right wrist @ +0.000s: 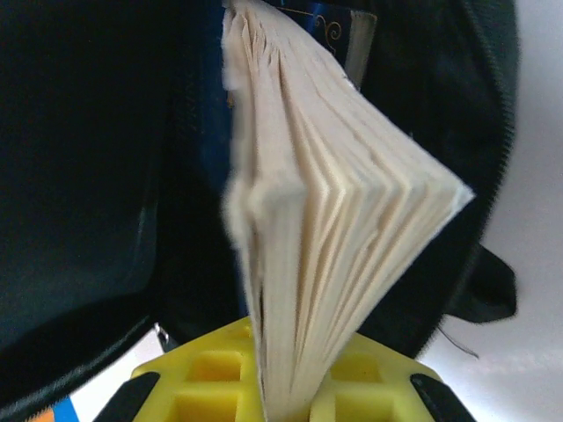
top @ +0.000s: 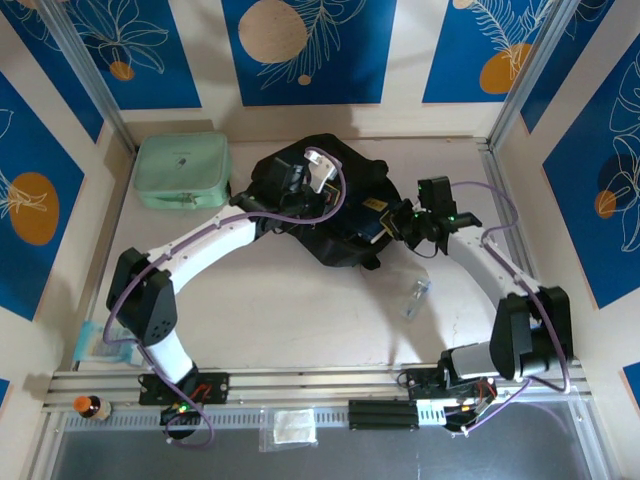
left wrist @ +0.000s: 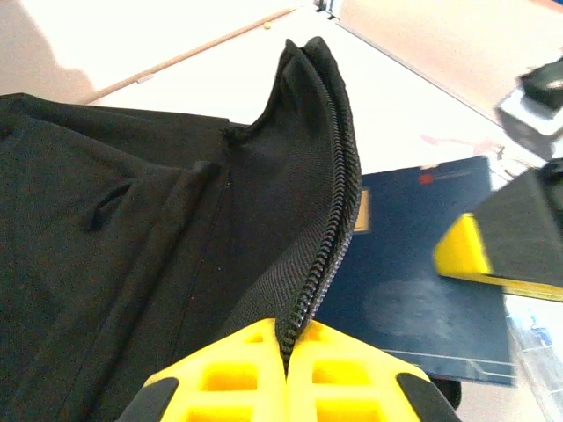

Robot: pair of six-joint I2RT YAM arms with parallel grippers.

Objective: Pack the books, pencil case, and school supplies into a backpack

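Currently my left gripper (left wrist: 287,347) is pinched tight on the zip edge (left wrist: 330,237) of the backpack (left wrist: 106,246). The toothed rim runs up from between the yellow fingers (left wrist: 229,378), and that side of the opening stands raised. My right gripper (right wrist: 286,374) clamps the navy book (right wrist: 334,220) by its near edge. The pages fan upward from between the pads, and the book's far end sits inside the backpack's dark mouth. From the left wrist, the book's cover lies just beside the raised zip edge. Overhead, the backpack sits mid-worktop (top: 300,300) towards the far edge. The clear plastic piece (top: 415,298) lies apart from it, towards the near right. The green case (top: 183,170) fills the far left corner.
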